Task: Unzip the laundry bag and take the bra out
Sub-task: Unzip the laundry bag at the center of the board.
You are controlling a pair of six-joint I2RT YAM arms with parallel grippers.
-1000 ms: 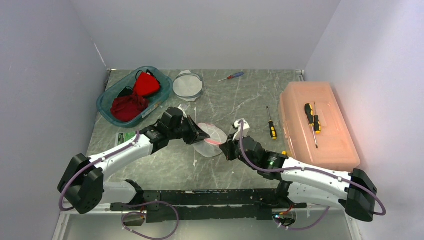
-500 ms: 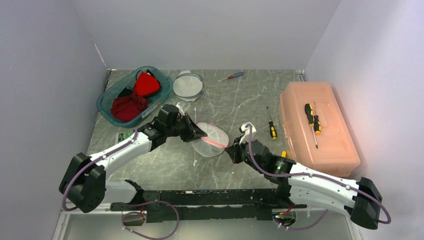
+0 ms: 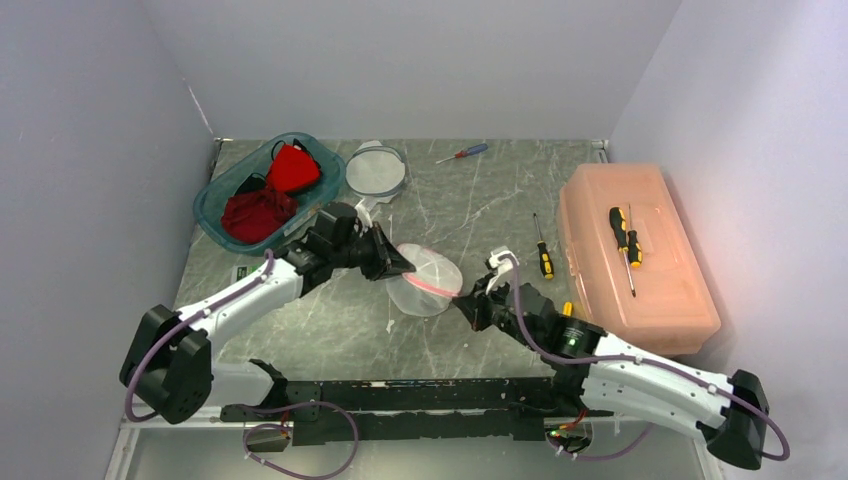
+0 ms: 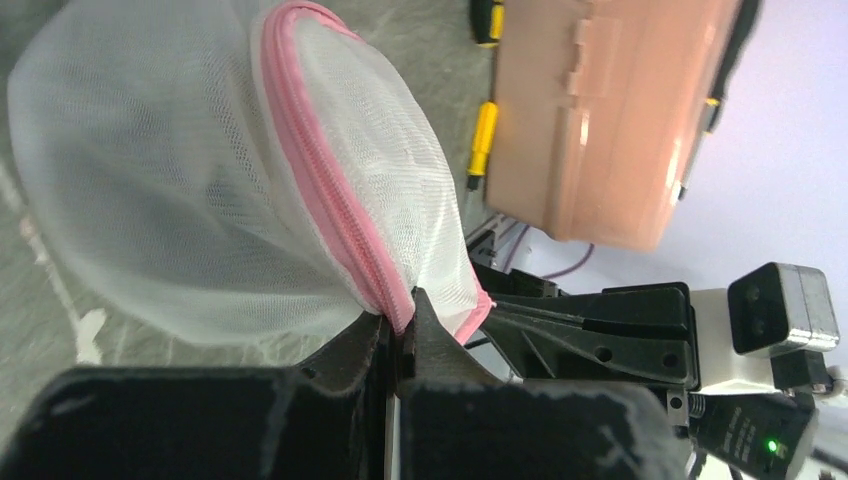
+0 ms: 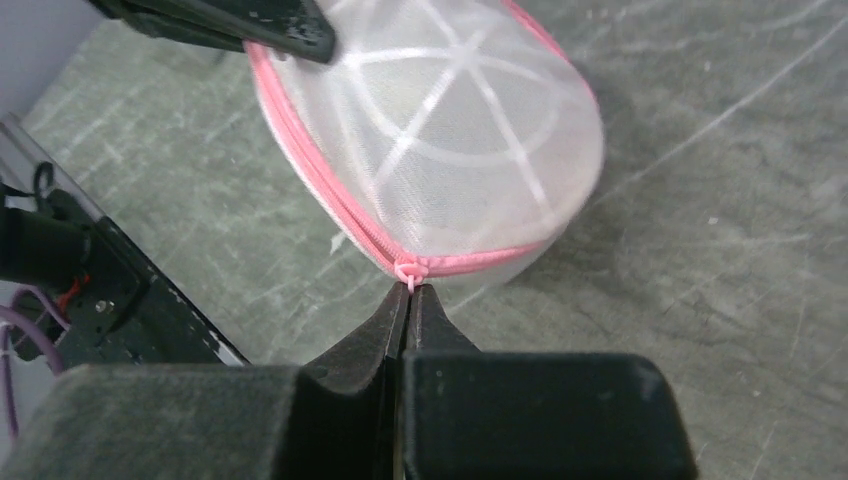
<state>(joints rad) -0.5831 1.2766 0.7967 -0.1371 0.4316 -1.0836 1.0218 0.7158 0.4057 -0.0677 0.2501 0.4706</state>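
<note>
Here the laundry bag is found near the middle of the counter, stretched between the two arms; whether its underside rests on the surface cannot be told. It is seen as a small domed pouch of white mesh, stiffened by white ribs that cross on one face and edged all round by a pink zipper. The zipper is judged to be closed along the whole visible length. The bra cannot be made out through the mesh.

The pink corner at the end of the zipper is pinched at the very tips of the right claw, whose fingers are pressed together on it. On the opposite side, the pink seam is nipped by the left claw, likewise pressed tight with only the fabric edge between its fingers. This two-sided hold is judged to be deliberate: the bag is anchored by the right so that the zipper can be worked by the left without the soft pouch being dragged after it.

Further out, a teal basin with red cloths and a second round mesh bag are placed at the far left, and an orange box is set to the right, with screwdrivers lying on it and beside it.
</note>
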